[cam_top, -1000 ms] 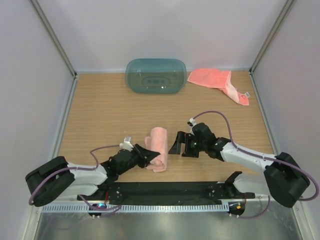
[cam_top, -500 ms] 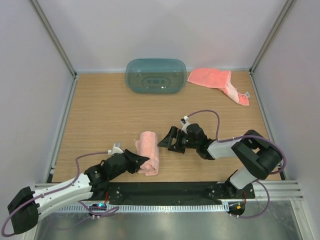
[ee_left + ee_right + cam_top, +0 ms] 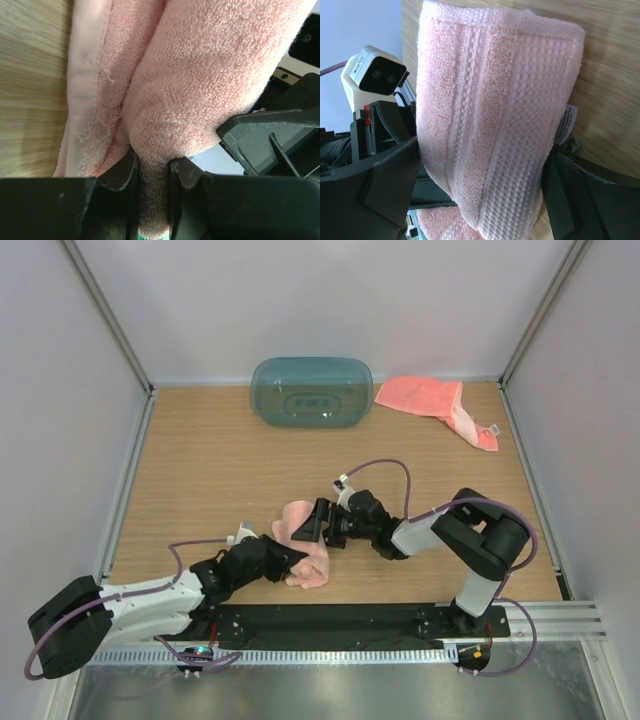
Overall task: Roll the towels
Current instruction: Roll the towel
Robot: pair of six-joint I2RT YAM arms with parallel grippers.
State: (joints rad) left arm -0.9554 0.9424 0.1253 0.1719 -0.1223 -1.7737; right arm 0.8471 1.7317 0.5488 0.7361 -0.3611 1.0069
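1. Pale pink terry towel [image 3: 312,570] lies rolled into a short, thick bundle on the light wooden table top [image 3: 200,470]. It sits near the front edge, roughly midway across, with its length running away from the arm bases.
2. The left gripper [image 3: 292,556] meets the near end of the roll from the left. In the left wrist view its two black fingers [image 3: 120,175] are clenched on a fold of the towel [image 3: 210,75], and the pile bulges out above them.
3. In that same view a flat, hemmed layer of the towel lies against the wood [image 3: 30,75] on the left. The fat rolled part rises beside it.
4. The right gripper [image 3: 308,525] comes at the far end of the roll from the right. In the right wrist view its jaws stand spread wide, with one finger [image 3: 385,185] on each flank of the towel [image 3: 495,125]. The towel fills the gap between them, and the cloth does not look squeezed.
5. A small white care label [image 3: 565,122] sticks out at the towel's edge, near the other finger.
6. A teal oval plastic tub [image 3: 311,392] sits at the middle of the back edge, well apart from the roll.
7. A coral-red cloth towel [image 3: 430,398] lies crumpled and unrolled at the far right, just beside the tub.
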